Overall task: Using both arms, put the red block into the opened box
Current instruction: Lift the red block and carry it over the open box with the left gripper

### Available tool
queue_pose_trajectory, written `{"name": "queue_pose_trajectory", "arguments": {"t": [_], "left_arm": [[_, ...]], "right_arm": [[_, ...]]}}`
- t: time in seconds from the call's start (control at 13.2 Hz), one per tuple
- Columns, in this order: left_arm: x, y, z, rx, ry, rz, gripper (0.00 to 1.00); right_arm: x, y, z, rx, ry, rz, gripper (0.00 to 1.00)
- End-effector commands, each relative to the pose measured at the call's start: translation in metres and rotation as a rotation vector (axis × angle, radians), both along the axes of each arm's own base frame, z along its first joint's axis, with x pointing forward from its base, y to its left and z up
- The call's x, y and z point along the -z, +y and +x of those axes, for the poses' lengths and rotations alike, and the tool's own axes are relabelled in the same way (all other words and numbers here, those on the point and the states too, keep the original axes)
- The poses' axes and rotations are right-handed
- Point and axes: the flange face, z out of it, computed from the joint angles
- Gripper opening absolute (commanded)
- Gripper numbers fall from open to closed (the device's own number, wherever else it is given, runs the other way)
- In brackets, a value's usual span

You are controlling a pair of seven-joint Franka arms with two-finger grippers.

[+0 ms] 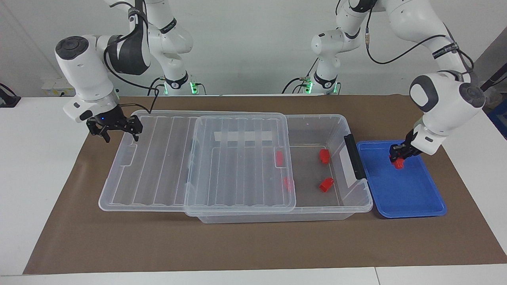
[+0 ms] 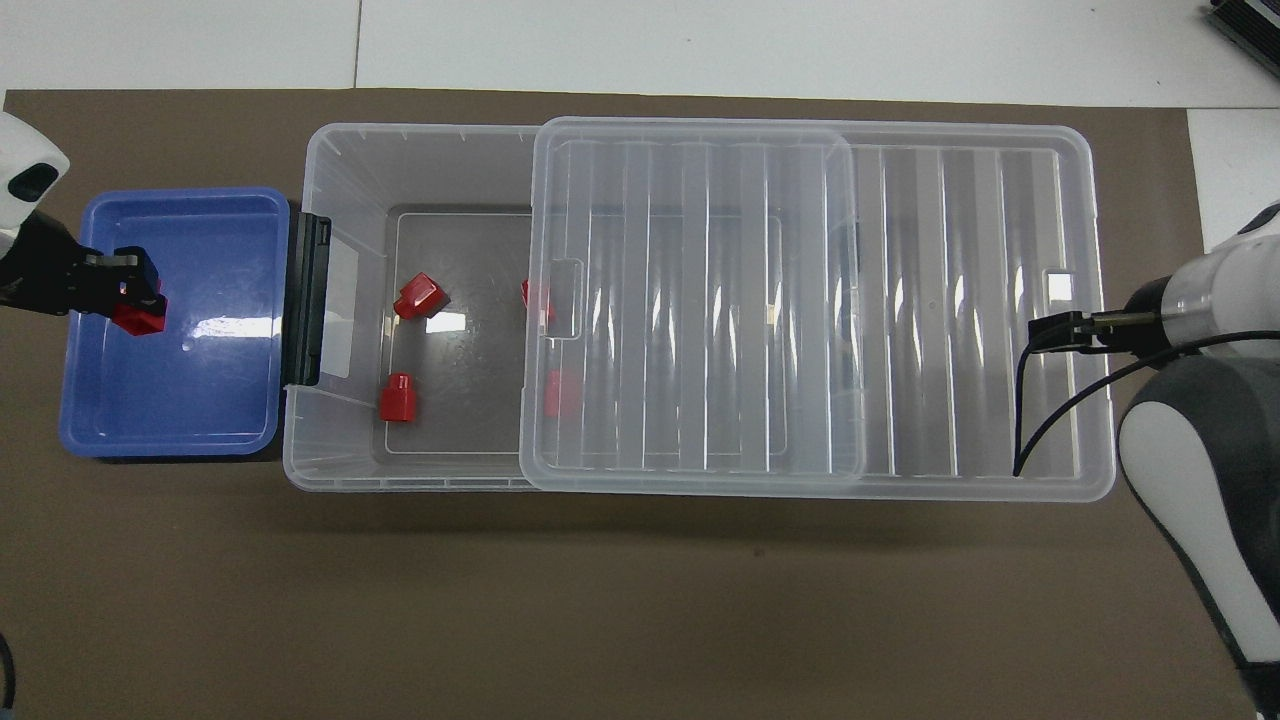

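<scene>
a white table carries a brown mat; the clear box and blue tray sit on it.

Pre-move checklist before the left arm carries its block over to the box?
1. Left gripper shut on the red block: ok.
2. Block lifted off the blue tray: looks raised in the facing view, ok.
3. Box open at the tray end, lid slid toward the right arm's end: ok.
4. Bare floor in the uncovered part of the box, between the two loose blocks: ok.
5. Right gripper open over the lid's outer end, away from the carry path: ok.
6. Black end clip stands between tray and opening; clearance: cannot tell.
</scene>
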Motion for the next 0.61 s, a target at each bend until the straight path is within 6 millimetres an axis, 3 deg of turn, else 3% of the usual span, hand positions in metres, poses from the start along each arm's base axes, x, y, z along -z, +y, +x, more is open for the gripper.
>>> {"name": "queue_pose_trajectory", "arguments": {"t": [0.0,0.08,0.23,0.38,0.53], "left_arm": [[-0.043,-0.043,-0.011,-0.106,0.027,-0.022,0.00],[-0.054,-0.071,-0.016,-0.132,0.010,-0.013,0.00],[-0.055,-0.121,-0.018,-0.201,-0.019,-0.004,0.00],[-0.039,-0.182,-0.029,-0.253,-0.077,0.000,0.00],[-0.009,-0.201,-0.034,-0.240,-0.116,-0.012,0.00]], "right_arm": [[-0.028,0.021,0.003,0.083,-0.007,0.027,1.00],[-0.038,0.025,0.006,0.101,-0.007,0.042,1.00],[-0.058,0.026,0.015,0.130,-0.004,0.054,1.00],[-0.076,0.026,0.017,0.135,-0.005,0.055,1.00],[-0.086,0.020,0.017,0.145,-0.013,0.055,1.00]]}}
